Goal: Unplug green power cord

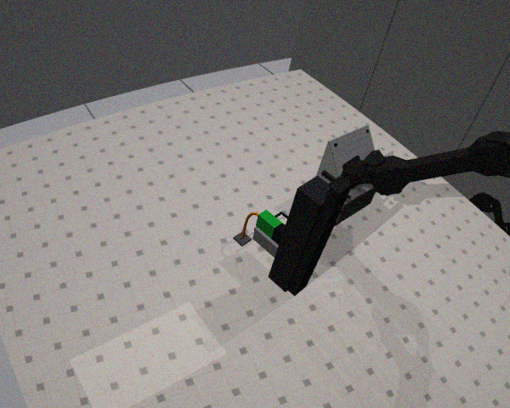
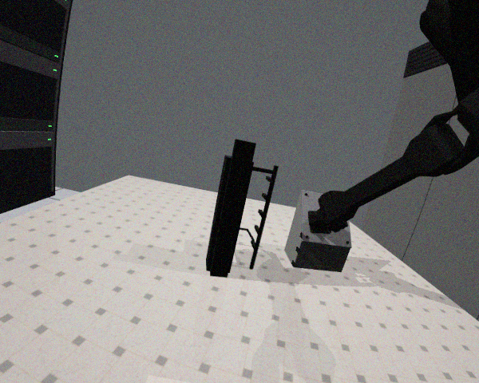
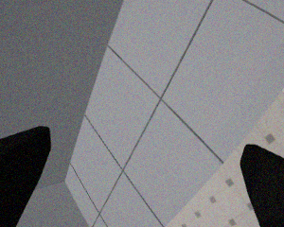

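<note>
One arm point(image 1: 422, 168) reaches out to the right from the grey box on the dotted table point(image 1: 136, 219), and its one gripper point(image 3: 142, 170) has its two fingers spread wide with nothing between them; the wrist view shows only tiled floor and a corner of the table in the gap. There is one green plug point(image 1: 269, 223), seated on one pale grey power strip point(image 1: 263, 241) that lies on the table just beside a tall black slab point(image 1: 301, 237). One short orange cord point(image 1: 248, 219) arcs from the plug down to one small dark square pad point(image 1: 242, 239) on the table. The gripper is well apart from the plug, out past the table's right side, away from the one grey box point(image 2: 310, 242) that stands behind the slab. From the side, a thin black ladder-like rack point(image 2: 264, 214) stands between the slab and the box. One dark cabinet point(image 2: 21, 103) with small green lights stands off the table's far left.
</note>
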### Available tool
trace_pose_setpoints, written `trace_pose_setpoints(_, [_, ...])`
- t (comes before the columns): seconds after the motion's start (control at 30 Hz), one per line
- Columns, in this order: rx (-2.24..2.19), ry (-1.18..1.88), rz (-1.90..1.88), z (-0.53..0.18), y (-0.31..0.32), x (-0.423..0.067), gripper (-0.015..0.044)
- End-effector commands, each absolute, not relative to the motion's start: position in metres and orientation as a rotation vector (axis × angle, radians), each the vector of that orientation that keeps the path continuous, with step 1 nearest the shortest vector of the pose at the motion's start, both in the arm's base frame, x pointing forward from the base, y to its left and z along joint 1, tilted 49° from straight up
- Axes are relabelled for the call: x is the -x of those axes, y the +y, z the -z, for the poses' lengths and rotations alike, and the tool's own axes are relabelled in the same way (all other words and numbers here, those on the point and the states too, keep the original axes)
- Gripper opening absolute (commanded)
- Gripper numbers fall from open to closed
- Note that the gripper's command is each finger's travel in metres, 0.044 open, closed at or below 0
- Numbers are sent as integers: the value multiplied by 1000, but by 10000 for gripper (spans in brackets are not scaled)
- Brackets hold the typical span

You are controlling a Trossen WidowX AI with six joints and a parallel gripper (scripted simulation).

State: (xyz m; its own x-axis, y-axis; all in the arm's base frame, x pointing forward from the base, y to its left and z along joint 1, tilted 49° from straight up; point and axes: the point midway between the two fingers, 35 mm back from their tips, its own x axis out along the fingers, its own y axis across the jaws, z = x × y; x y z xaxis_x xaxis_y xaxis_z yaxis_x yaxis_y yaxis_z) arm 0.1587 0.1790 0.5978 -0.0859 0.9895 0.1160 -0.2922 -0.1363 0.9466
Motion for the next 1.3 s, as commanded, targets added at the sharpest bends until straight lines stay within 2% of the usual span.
trace_pose_setpoints(0.0, [-1042, 965, -1478, -598, 179, -160, 374])
trace_pose_setpoints(0.1, [-1098, 954, -1443, -595, 177, -176, 295])
trace_pose_setpoints(0.27, [-1237, 927, -1323, -577, 168, -231, 164])
trace_pose_setpoints(0.73, [-1549, 878, -815, -453, 100, -393, 160])
trace_pose_setpoints(1.07, [-1667, 889, -466, -347, 37, -449, 160])
trace_pose_setpoints(1.27, [-1710, 936, -232, -268, -5, -463, 160])
